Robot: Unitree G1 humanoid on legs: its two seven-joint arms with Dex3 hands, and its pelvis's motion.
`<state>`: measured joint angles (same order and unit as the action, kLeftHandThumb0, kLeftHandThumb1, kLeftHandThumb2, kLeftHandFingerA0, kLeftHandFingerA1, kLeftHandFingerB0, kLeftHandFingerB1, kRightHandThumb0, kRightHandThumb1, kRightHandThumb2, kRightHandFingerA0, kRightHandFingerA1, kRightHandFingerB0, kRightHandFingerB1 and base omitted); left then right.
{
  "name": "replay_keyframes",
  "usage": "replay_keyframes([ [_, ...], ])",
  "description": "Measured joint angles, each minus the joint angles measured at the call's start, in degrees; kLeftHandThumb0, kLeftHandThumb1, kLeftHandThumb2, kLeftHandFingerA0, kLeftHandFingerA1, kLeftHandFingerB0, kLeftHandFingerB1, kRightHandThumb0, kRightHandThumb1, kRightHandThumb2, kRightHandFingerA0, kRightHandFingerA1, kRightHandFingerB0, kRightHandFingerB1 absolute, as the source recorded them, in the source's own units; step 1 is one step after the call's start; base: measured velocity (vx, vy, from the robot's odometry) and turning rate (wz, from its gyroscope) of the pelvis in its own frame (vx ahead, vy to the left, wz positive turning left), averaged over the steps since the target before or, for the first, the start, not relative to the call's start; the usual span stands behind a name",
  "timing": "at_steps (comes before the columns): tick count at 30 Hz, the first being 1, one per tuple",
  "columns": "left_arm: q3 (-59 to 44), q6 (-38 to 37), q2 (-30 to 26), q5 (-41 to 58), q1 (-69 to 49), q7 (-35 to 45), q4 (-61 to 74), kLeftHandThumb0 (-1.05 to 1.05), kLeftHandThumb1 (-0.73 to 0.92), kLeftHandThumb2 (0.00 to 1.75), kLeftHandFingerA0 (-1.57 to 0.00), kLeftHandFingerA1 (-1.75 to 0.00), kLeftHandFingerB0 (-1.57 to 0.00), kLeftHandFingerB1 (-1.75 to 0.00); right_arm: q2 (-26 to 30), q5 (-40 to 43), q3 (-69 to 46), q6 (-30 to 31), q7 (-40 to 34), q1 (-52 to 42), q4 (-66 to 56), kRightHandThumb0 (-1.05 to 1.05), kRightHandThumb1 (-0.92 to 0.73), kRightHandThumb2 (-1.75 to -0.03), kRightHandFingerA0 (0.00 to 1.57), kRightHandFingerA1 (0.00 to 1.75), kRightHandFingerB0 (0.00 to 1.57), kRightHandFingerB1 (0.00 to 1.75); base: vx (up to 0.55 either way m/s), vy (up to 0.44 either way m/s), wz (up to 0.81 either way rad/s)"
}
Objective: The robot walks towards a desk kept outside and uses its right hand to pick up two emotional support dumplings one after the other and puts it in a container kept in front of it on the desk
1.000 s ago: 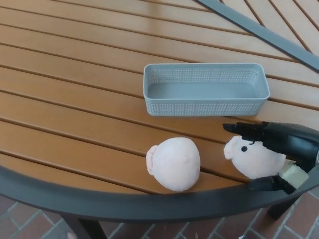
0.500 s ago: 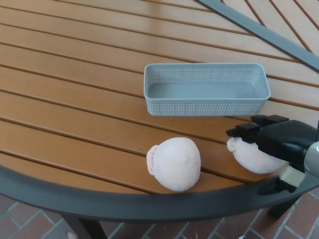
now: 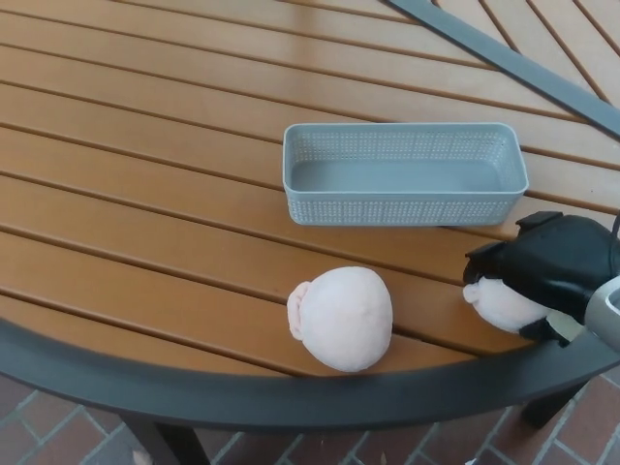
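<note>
Closest to me is the dark grey curved rim (image 3: 291, 392) of the table, smooth and matte, with reddish brick paving (image 3: 58, 436) showing below it. Just past the rim lies a soft, rounded pale pink dumpling (image 3: 341, 318), plush-looking, with a little pleated nub on its left side; it sits free on the slats. To its right, near the table's edge, the robot's black right hand (image 3: 542, 276) is wrapped over a second dumpling (image 3: 504, 305) of the same pink fabric, fingers closed down across its top so only the lower left part shows. Whether it is lifted off the wood I cannot tell. The tabletop (image 3: 145, 194) is made of long warm-brown planks with dark grooves between them. Farther back stands the container (image 3: 405, 208), a grey-blue rectangular plastic basket with finely perforated walls and a smooth floor, nothing inside. A dark grey bar (image 3: 513, 63) crosses the far corner diagonally.
</note>
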<state>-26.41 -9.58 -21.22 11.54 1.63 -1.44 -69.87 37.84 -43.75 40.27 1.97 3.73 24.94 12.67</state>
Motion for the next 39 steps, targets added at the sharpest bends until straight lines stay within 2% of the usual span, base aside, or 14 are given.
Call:
replay_keyframes([
  [2,0.08,0.0,0.01,0.0,-0.04,0.0,0.0,-0.26,0.56,0.56,-0.77,-0.77,-0.77,-0.59,0.0,-0.55,0.13,-0.76,-1.95,0.0,0.75,-0.21,-0.56,-0.67,0.91,1.29,0.95,0.77,0.0,0.0,0.0],
  [3,0.11,0.0,0.02,0.0,-0.05,0.0,0.0,-0.29,0.56,0.57,-0.78,-0.78,-0.75,-0.59,0.0,-0.81,0.21,-1.11,-2.78,0.0,1.06,-0.2,-0.49,-0.67,0.95,1.47,1.0,0.82,0.0,0.0,0.0],
  [6,0.25,0.0,0.08,-0.01,-0.11,0.0,-0.01,-0.29,0.56,0.57,-0.78,-0.78,-0.75,-0.59,-0.01,-1.75,0.55,-2.67,-6.58,0.0,2.59,-0.2,-0.49,-0.67,0.95,1.47,1.0,0.82,0.0,0.0,0.0],
  [9,0.51,0.0,0.18,-0.08,-0.28,0.0,-0.01,-0.3,0.55,0.56,-0.75,-0.78,-0.74,-0.58,-0.09,-2.26,0.72,-4.17,-10.05,-0.02,4.05,-0.21,-0.48,-0.71,0.91,1.58,0.99,0.91,0.0,0.0,0.0],
  [11,0.66,0.0,0.26,-0.11,-0.33,0.0,-0.01,-0.31,0.56,0.57,-0.75,-0.8,-0.75,-0.59,-0.14,-2.5,0.72,-4.92,-11.55,-0.1,4.63,-0.13,-0.39,-0.7,0.9,1.68,1.04,1.09,0.0,0.0,0.0],
  [15,1.17,0.0,0.48,-0.16,-0.46,-0.01,0.0,-0.31,0.56,0.57,-0.75,-0.8,-0.75,-0.59,-0.5,-3.32,0.61,-7.4,-16.61,-0.73,5.94,-0.13,-0.39,-0.7,0.9,1.68,1.04,1.09,0.0,0.0,0.0],
  [16,1.2,0.0,0.49,-0.16,-0.46,-0.01,0.0,-0.3,0.55,0.56,-0.78,-0.82,-0.77,-0.61,-0.53,-3.37,0.61,-7.57,-17.05,-0.77,6.03,0.04,-0.32,-0.94,1.19,1.33,1.22,1.32,0.0,0.0,0.0],
  [21,1.46,0.0,0.68,-0.16,-0.5,-0.01,0.01,-0.3,0.55,0.56,-0.78,-0.82,-0.77,-0.61,-1.17,-3.58,-0.29,-9.87,-22.02,-1.54,7.06,0.04,-0.32,-0.94,1.19,1.33,1.22,1.32,0.0,0.0,0.0],
  [22,1.5,0.0,0.71,-0.16,-0.53,-0.01,0.01,-0.29,0.54,0.55,-0.78,-0.81,-0.74,-0.61,-1.3,-3.64,-0.52,-10.42,-23.1,-1.78,7.24,0.11,-0.35,-1.15,1.29,1.48,1.21,1.42,0.0,0.0,0.0],
  [24,1.56,0.0,0.71,-0.16,-0.57,-0.01,0.01,-0.29,0.54,0.55,-0.78,-0.81,-0.74,-0.61,-1.48,-3.72,-0.77,-11.16,-24.56,-2.07,7.51,0.11,-0.35,-1.15,1.29,1.48,1.21,1.42,0.0,0.0,0.0],
  [25,1.57,0.0,0.71,-0.16,-0.6,-0.01,0.01,-0.29,0.55,0.56,-0.78,-0.8,-0.74,-0.61,-1.59,-3.69,-1.54,-12.08,-25.82,-2.29,7.22,0.06,-0.32,-1.34,0.96,1.75,0.9,1.75,0.0,0.0,0.0],
  [29,1.58,-0.01,0.71,-0.16,-0.65,-0.01,0.01,-0.29,0.55,0.55,-0.78,-0.81,-0.73,-0.61,-1.7,-3.35,-5.27,-14.55,-28.94,-2.29,5.34,0.05,-0.34,-1.34,0.95,1.75,0.88,1.75,0.0,0.0,0.0],
  [30,1.58,-0.01,0.71,-0.16,-0.65,-0.01,0.01,-0.3,0.54,0.56,-0.77,-0.8,-0.72,-0.6,-1.7,-3.35,-5.27,-14.55,-28.94,-2.29,5.34,-0.04,-0.46,-1.17,0.87,1.75,0.79,1.75,0.0,0.0,0.0],
  [39,1.69,-2.27,0.52,-0.18,-2.14,0.01,0.25,-0.29,0.54,0.55,-0.79,-0.8,-0.76,-0.61,-2.07,-0.6,-21.75,-22.74,-36.2,2.22,-2.45,-0.1,-0.5,-1.09,0.8,1.75,0.79,1.66,0.0,0.0,0.0],
])
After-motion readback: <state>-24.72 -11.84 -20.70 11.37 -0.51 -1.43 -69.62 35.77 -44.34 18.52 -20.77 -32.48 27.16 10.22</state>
